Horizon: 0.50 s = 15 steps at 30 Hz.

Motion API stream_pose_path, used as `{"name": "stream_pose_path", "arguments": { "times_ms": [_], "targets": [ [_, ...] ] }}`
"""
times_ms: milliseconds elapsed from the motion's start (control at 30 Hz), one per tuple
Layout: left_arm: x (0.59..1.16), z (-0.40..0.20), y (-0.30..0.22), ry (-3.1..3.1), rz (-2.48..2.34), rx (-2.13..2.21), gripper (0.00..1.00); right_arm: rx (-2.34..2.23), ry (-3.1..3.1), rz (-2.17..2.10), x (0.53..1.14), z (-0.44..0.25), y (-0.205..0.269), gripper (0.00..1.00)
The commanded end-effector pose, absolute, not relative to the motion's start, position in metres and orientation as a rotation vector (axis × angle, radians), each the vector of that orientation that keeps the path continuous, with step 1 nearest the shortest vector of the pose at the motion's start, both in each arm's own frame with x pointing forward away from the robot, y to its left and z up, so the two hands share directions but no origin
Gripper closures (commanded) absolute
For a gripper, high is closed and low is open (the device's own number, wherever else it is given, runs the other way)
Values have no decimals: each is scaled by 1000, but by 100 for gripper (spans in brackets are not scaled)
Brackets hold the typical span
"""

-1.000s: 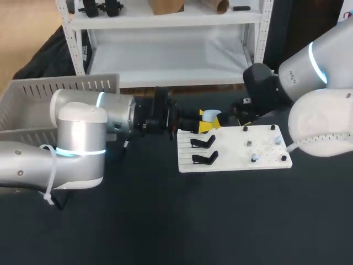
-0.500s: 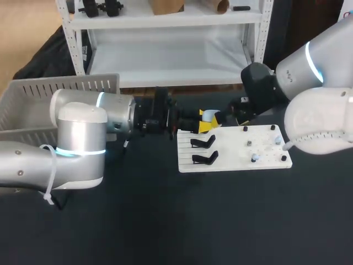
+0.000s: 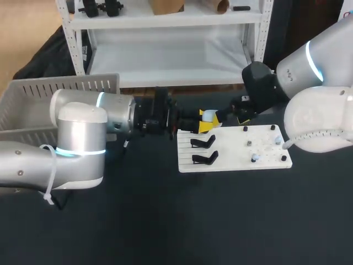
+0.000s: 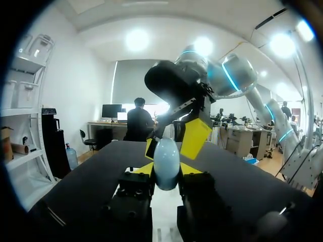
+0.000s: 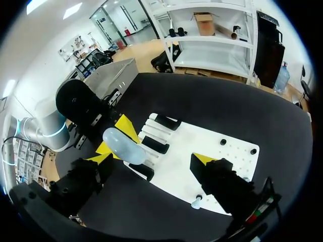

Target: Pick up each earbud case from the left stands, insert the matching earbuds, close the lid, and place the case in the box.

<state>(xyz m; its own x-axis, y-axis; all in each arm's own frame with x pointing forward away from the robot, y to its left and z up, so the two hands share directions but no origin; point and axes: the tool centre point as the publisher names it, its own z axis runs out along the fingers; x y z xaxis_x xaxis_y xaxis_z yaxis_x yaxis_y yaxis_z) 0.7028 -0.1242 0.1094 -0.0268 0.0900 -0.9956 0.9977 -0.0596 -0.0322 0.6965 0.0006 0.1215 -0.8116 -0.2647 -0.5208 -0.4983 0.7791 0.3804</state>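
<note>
A pale blue earbud case [image 3: 209, 115] hangs above the back-left corner of the white board [image 3: 231, 157], and my left gripper [image 3: 205, 123] is shut on it. The left wrist view has the case [image 4: 166, 162] upright between the yellow tips of that gripper [image 4: 166, 171]. My right gripper [image 3: 229, 114] stands wide open just right of the case. From the right wrist, the case [image 5: 123, 145] lies between the spread fingers of my right gripper [image 5: 151, 159], nearer one finger, and neither one grips it. Two earbuds [image 3: 255, 158] sit on pegs on the board's right half.
Three black stands [image 3: 203, 142] stay on the board's left half with nothing on them. A grey slatted box [image 3: 33, 105] stands at the table's far left, behind my left arm. Dark tabletop stretches in front of the board.
My right gripper has edged left, closer to the held case. The left arm and the case have kept still.
</note>
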Motion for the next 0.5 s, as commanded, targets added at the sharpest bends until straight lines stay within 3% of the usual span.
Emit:
{"name": "stream_pose_path", "arguments": {
  "times_ms": [33, 500],
  "targets": [
    [701, 109, -124, 1270, -1227, 1301, 100, -570, 2527, 703, 698, 124, 3, 0],
    [701, 109, -124, 1270, -1227, 1301, 100, -566, 2516, 677, 706, 133, 1, 0]
  ]
}}
